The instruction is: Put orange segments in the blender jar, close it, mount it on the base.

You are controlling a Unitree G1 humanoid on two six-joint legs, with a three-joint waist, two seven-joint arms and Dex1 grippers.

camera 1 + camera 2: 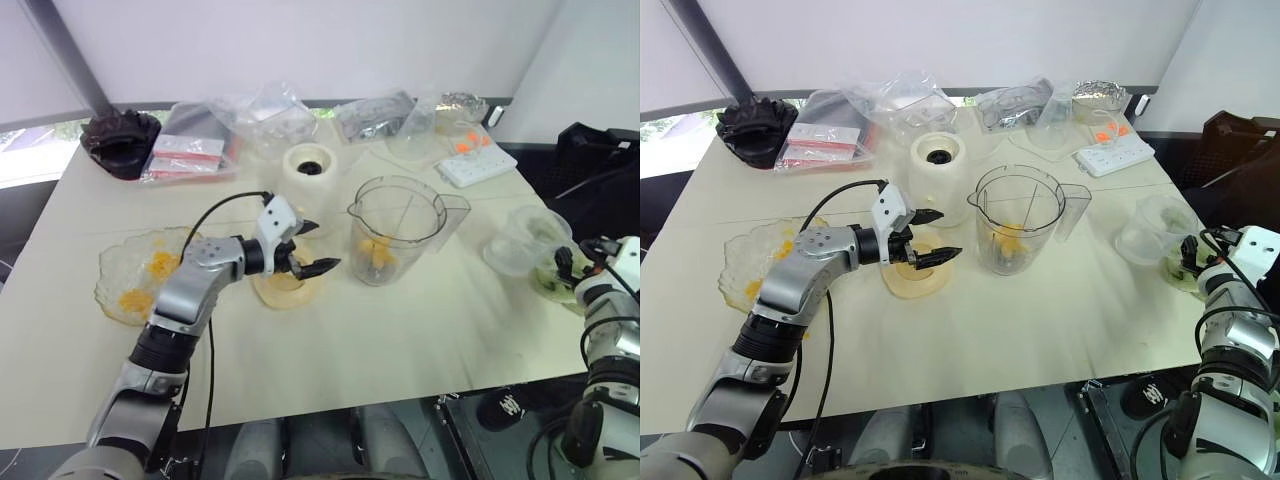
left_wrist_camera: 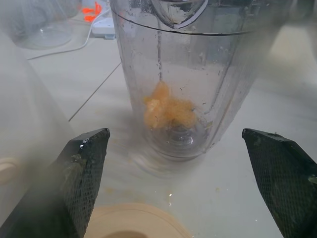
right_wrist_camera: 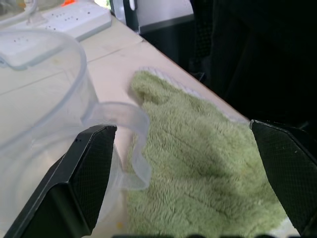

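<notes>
Spread and empty, my left hand (image 1: 305, 248) hovers mid-counter over the flat cream round lid (image 1: 283, 289), beside the tall clear plastic blender jar (image 1: 392, 232); swinging carelessly could topple it.

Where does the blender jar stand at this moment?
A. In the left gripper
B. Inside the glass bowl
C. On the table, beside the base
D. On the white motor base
C: the blender jar stands upright on the table, and the base behind it has an empty socket.
</notes>
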